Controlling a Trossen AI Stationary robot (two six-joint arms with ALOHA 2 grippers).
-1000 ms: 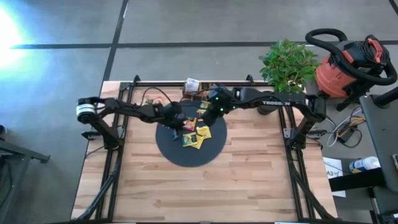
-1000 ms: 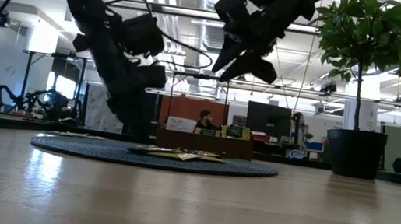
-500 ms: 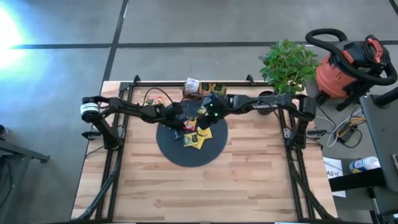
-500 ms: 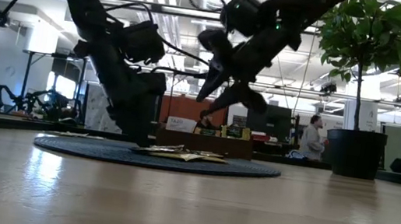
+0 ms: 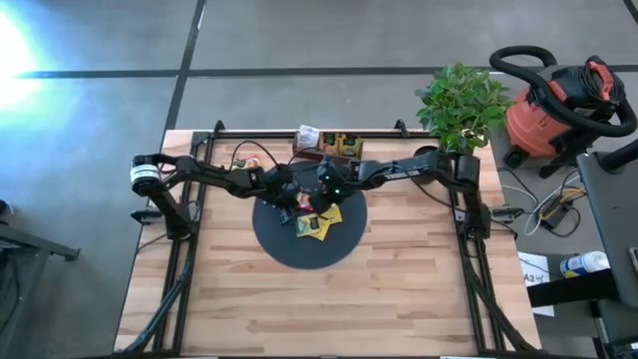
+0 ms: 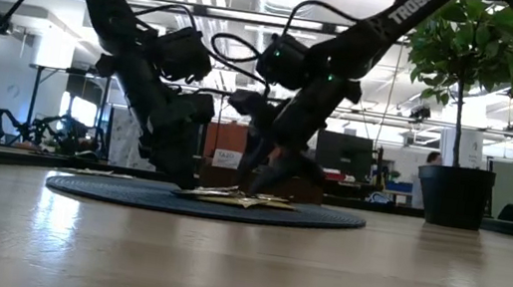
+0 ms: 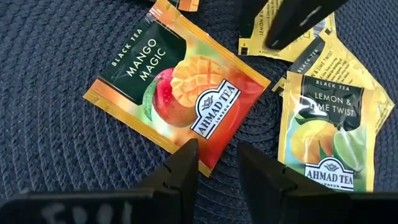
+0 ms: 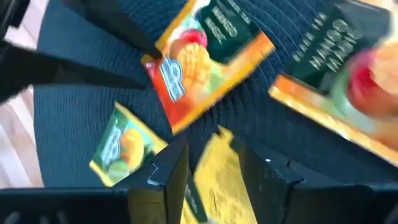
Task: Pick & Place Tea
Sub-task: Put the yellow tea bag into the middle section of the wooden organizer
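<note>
Both arms reach inward, meeting at frame centre — left pincer [image 5: 286, 199] low, fingers parted; right pincer [image 5: 317, 202] angled down, fingers parted.

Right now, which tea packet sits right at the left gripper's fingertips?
The Mango Magic packet, orange-red with a mango picture, lies just ahead of the open left gripper. The yellow Lemon & Lime Twist packet lies off to one side.

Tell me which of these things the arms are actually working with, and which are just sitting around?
In the job:
- tea packets on the black disc
- left gripper and right gripper, both low over the pile
- wooden tray

Lying about:
- potted plant
- shop vacuum
</note>
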